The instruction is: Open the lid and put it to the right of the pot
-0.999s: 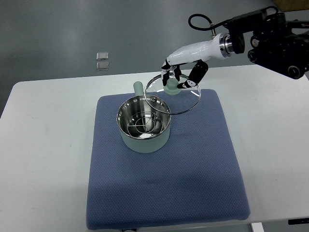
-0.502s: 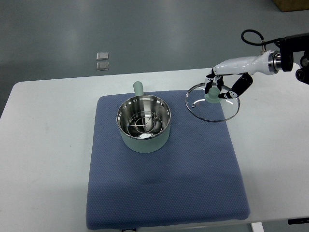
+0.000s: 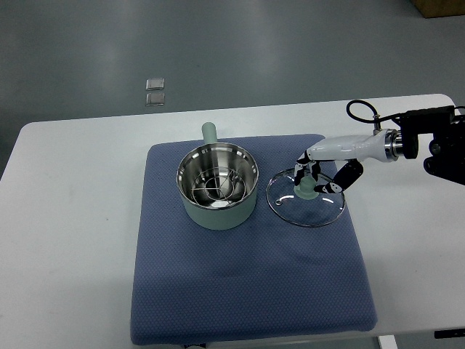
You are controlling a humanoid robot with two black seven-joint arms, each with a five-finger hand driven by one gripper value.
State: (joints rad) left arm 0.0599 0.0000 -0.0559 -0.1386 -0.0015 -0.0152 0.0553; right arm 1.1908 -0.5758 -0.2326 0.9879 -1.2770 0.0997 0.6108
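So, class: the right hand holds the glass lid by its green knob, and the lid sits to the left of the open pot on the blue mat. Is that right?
Not quite. In the top view the glass lid, held at its green knob by the right hand, sits to the right of the open pot on the blue mat, not the left.

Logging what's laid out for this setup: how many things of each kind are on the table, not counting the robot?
Pots: 1, pale green pot
Lids: 1, glass lid, its knob held by the right hand
Mats: 1, blue mat
Total: 3
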